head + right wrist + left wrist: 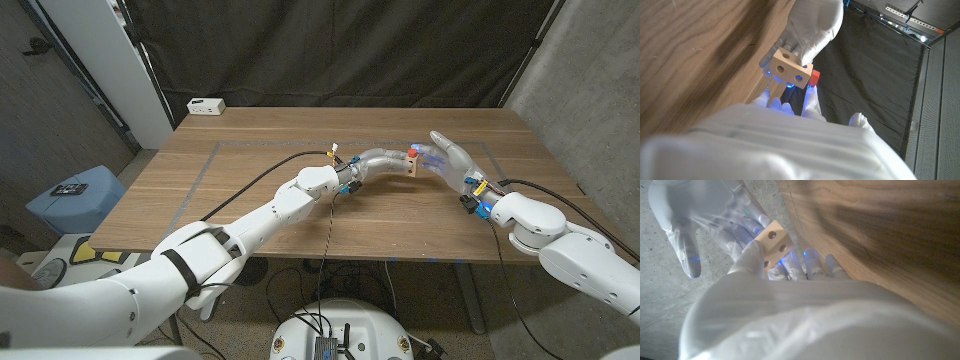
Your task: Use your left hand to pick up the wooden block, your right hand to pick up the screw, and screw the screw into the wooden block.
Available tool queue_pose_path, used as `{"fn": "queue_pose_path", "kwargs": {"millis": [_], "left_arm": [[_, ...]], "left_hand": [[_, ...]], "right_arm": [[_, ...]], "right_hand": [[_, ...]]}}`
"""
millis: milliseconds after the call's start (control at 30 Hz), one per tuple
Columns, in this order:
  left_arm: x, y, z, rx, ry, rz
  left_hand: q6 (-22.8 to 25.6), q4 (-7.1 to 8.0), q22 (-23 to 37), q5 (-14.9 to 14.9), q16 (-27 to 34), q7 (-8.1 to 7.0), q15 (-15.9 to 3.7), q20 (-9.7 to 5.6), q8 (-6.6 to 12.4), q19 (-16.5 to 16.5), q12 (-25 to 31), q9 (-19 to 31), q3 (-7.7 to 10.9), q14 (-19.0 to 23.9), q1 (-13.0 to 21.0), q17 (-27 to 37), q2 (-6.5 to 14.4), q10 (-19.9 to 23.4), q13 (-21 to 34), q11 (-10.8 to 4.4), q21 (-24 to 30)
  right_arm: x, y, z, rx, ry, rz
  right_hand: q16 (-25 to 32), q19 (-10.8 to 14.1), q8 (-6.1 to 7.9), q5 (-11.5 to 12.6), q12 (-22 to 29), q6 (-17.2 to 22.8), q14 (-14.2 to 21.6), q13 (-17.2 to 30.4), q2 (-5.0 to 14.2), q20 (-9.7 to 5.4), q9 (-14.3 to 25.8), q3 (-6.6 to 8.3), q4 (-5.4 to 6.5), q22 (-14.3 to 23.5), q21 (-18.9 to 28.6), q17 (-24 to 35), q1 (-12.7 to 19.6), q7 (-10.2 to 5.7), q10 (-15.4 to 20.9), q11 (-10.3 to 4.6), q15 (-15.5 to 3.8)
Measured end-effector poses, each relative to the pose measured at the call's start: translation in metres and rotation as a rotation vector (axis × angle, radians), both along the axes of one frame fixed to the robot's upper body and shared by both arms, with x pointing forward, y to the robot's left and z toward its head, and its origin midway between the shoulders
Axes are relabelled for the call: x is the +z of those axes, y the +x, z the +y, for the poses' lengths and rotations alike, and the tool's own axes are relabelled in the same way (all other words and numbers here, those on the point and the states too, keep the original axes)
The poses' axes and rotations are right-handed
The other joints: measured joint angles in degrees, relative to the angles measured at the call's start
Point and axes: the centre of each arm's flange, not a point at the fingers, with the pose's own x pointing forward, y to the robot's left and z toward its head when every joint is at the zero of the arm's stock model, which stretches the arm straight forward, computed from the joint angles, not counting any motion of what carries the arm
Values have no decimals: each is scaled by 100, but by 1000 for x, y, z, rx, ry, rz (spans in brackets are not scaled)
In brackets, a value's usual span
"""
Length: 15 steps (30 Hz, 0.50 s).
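Above the worktop (250, 180), the left robot hand (385, 160) is gripping the wooden block (411, 161) while the right robot hand (452, 160) is open beside the red screw (813, 77); screwing apparently remains.

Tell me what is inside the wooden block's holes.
The block, held by the left hand, shows round holes that look dark and empty. A red screw sits against one end by the right hand; its shaft is hidden.
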Motion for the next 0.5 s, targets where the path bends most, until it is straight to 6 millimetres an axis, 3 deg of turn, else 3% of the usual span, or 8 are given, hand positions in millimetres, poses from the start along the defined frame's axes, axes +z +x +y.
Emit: {"fn": "queue_pose_path", "kwargs": {"millis": [500], "left_arm": [[-1, 2, 0, 2, 1, 7]], "left_hand": [[0, 0, 0, 0, 0, 0, 0, 0, -2, 0, 0, 4, 1, 0, 0, 0, 0, -31, 0, 30, 0]], "right_arm": [[-3, -3, -1, -11, 9, 7]], "right_hand": [[0, 22, 43, 0, 0, 60, 0, 0, 0, -22, 23, 0, 0, 0, 0, 0, 0, 0, 0, 0, 0]]}}
